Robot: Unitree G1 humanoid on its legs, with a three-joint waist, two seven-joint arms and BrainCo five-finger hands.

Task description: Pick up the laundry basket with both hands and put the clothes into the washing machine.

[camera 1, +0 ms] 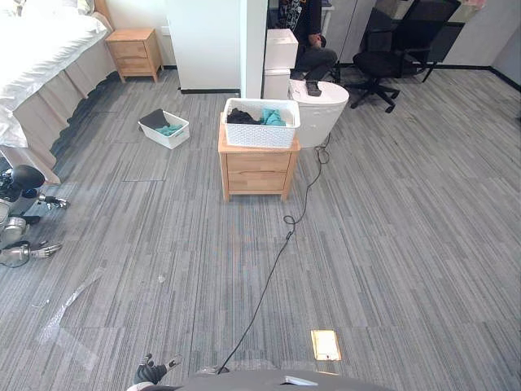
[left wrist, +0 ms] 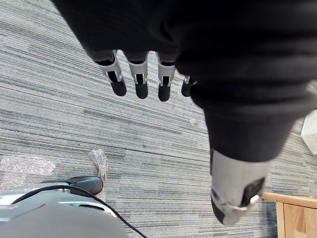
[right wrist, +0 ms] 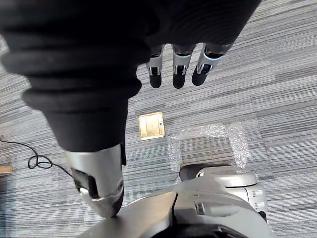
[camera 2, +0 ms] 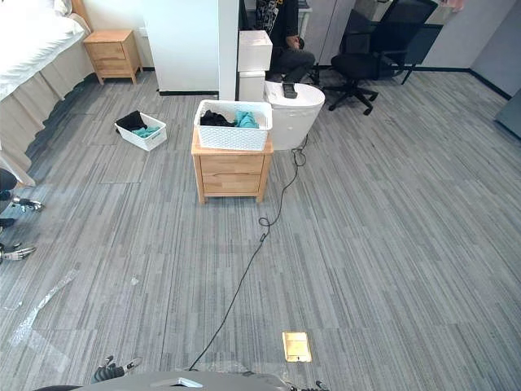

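A white laundry basket [camera 1: 260, 124] with black and teal clothes stands on a wooden nightstand [camera 1: 257, 169] far ahead of me. Right behind it, to the right, is a white round washing machine [camera 1: 321, 110] with a small black thing on its lid. My left hand [left wrist: 140, 79] hangs low over the grey floor, its fingers straight and nothing in it; its fingertips also show at the bottom edge of the left eye view [camera 1: 151, 371]. My right hand [right wrist: 180, 69] hangs over the floor too, fingers relaxed and empty. Both hands are far from the basket.
A small white bin [camera 1: 165, 129] with teal cloth lies on the floor left of the nightstand. A bed [camera 1: 37, 65] and a second nightstand [camera 1: 134, 51] stand at the far left. A seated person [camera 1: 308, 37] and an office chair [camera 1: 392, 45] are behind. A brass floor plate [camera 1: 326, 344] lies near me.
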